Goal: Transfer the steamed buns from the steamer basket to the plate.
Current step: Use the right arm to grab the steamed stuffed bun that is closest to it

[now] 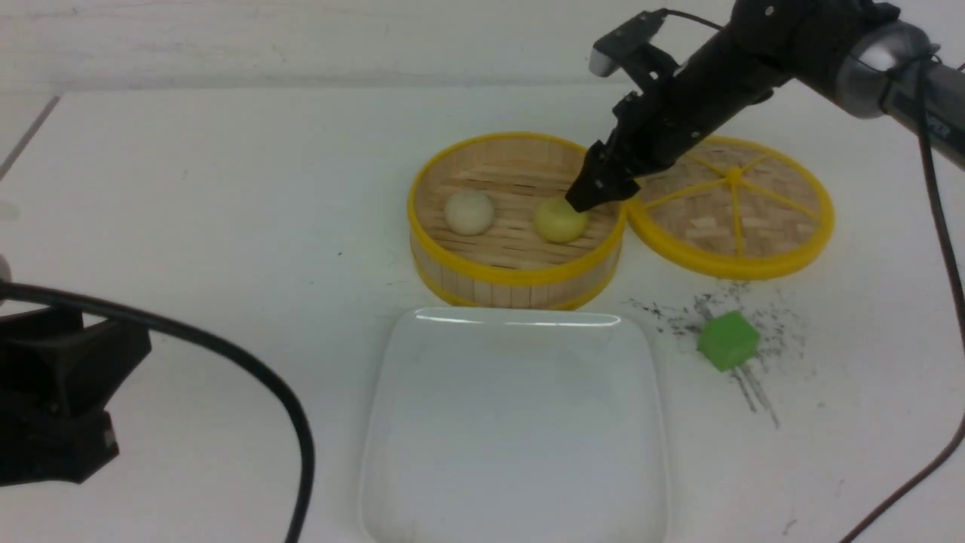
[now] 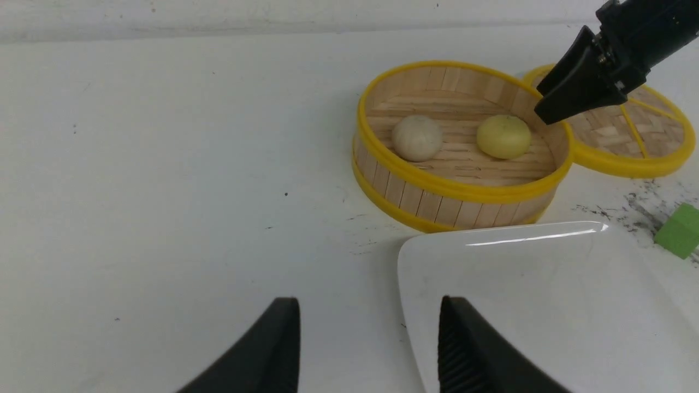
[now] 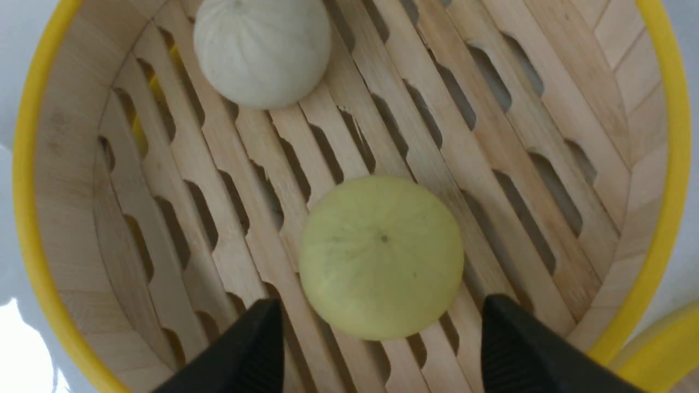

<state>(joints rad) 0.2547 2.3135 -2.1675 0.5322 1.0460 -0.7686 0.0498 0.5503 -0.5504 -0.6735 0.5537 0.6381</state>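
The steamer basket (image 1: 520, 275) holds two steamed buns: a cream bun (image 1: 469, 212) on its left side and a pale yellow bun (image 1: 559, 221) on its right. My right gripper (image 1: 592, 197) hangs open just above the yellow bun (image 3: 381, 256), one finger off each side of it, not touching. The cream bun (image 3: 262, 49) lies farther off in the right wrist view. The white square plate (image 1: 513, 422) lies bare in front of the basket. My left gripper (image 2: 368, 305) is open and holds nothing, high over the table well left of the plate.
The flat woven lid (image 1: 735, 207) with yellow spokes lies against the basket's right side. A green cube (image 1: 727, 341) sits among dark scuff marks right of the plate. A black cable (image 1: 249, 369) and my left gripper fill the near left.
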